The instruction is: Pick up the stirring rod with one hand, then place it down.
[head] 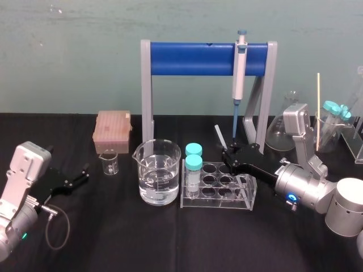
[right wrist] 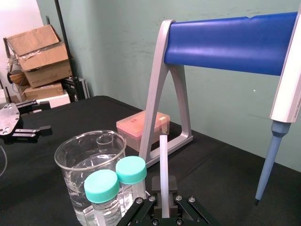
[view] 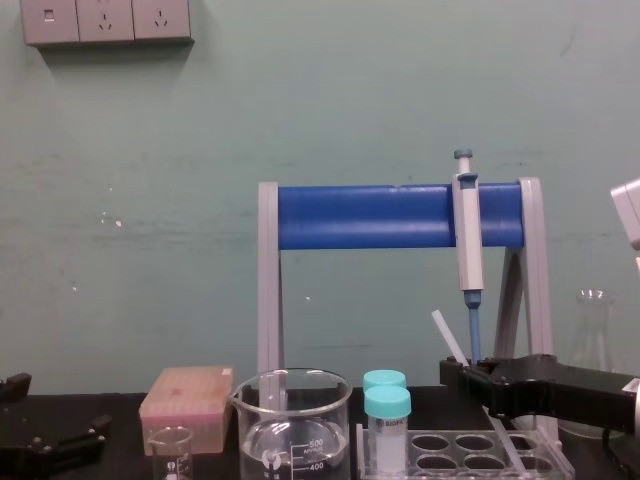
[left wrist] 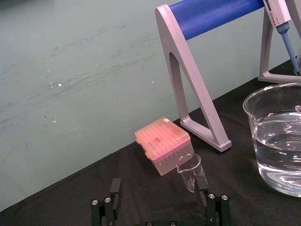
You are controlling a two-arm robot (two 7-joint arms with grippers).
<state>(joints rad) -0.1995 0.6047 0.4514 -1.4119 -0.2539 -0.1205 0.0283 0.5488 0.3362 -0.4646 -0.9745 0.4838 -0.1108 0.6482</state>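
Grip looks done, the lift and the place-down are not. The right end effector [head: 228,154] is clamped on the stirring rod [head: 220,136], gripping it in its upper part, so most of the rod is below the fingers and the top tilts back toward the blue-bar stand [head: 193,59]. In the right wrist view the rod sits squarely between the two fingers, with no visible gap on either side.

Where the grip is: over the rear edge of the clear tube rack [head: 244,198], just right of the two teal-capped vials [head: 194,161] and in front of the hanging pipette [head: 239,73]. The chest view puts the end effector above the rack top, and a long length of rod runs down below it into the rack. I can't tell if the lower tip touches anything. My read is that the rod is still in the rack, not yet lifted out.

The left end effector [head: 84,174] sits low at the far left near the small beaker [head: 110,164]. Its fingers are spread wide with nothing between them — it looks idle.

Remaining, as I judge it:
- move the rod clear of the rack, the vials and the large water beaker [head: 159,175]
- lower it to a bare patch of surface
- release

Main risk is the thin glass — the tilt means one end lands first, and it may roll once let go.
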